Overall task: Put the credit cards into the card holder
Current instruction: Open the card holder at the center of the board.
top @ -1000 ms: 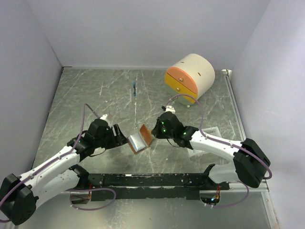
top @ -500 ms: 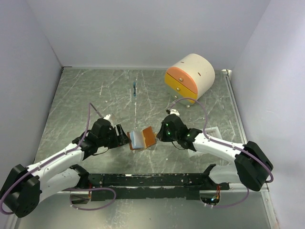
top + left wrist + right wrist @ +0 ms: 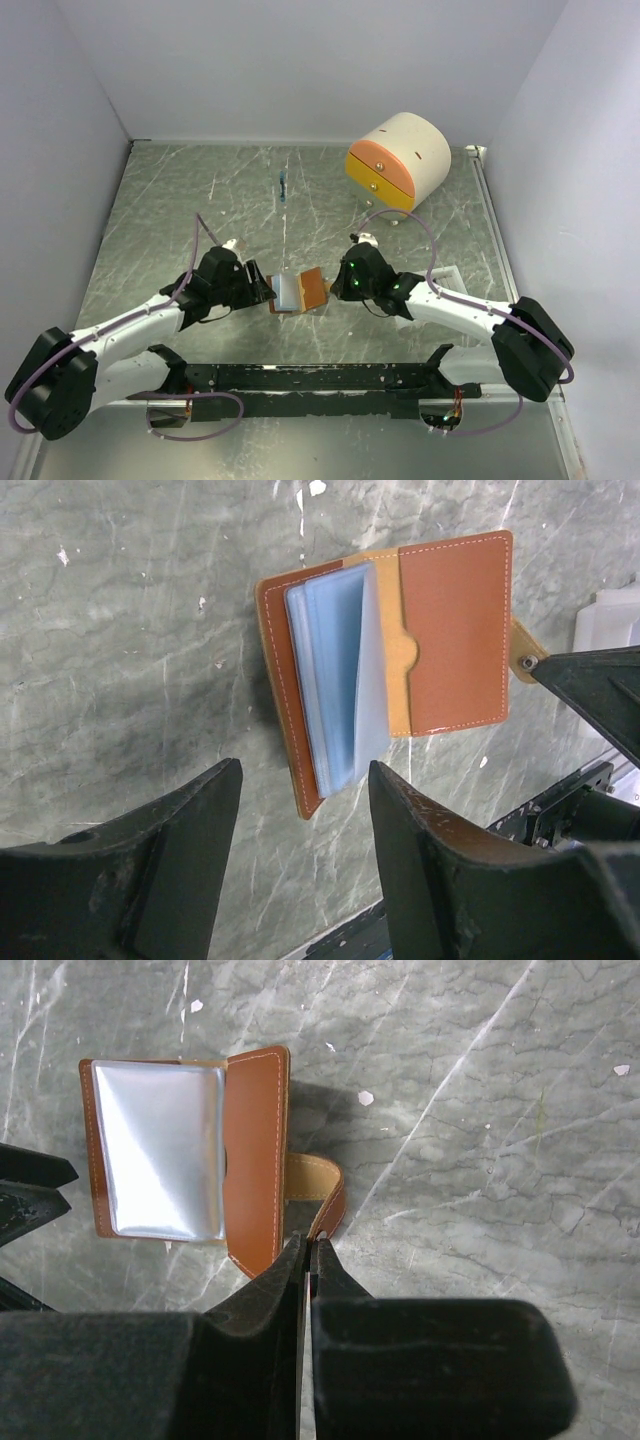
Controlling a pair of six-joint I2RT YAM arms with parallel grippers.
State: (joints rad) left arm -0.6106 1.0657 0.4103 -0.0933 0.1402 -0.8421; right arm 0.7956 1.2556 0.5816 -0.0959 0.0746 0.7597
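The brown card holder (image 3: 300, 290) lies open on the table between my two grippers. In the left wrist view its left half (image 3: 285, 680) holds a stack of pale blue sheets (image 3: 335, 675); I cannot tell cards from pockets there. No loose credit card shows. My left gripper (image 3: 300, 775) is open and empty, just off the wallet's left edge (image 3: 262, 292). My right gripper (image 3: 308, 1245) is shut on the end of the wallet's snap strap (image 3: 320, 1185), at the wallet's right side (image 3: 333, 285). The pocket (image 3: 160, 1150) looks silvery in the right wrist view.
A cream-and-orange drawer box (image 3: 398, 160) stands at the back right. A small blue thing (image 3: 284, 186) lies at the back centre. A white tray (image 3: 442, 280) lies under the right arm. A black rail (image 3: 310, 378) runs along the near edge.
The wallet has gone from tilted and half folded to lying open, its right flap still raised at a slant. Both grippers have shifted slightly with it; the left gripper now sits apart from its edge.
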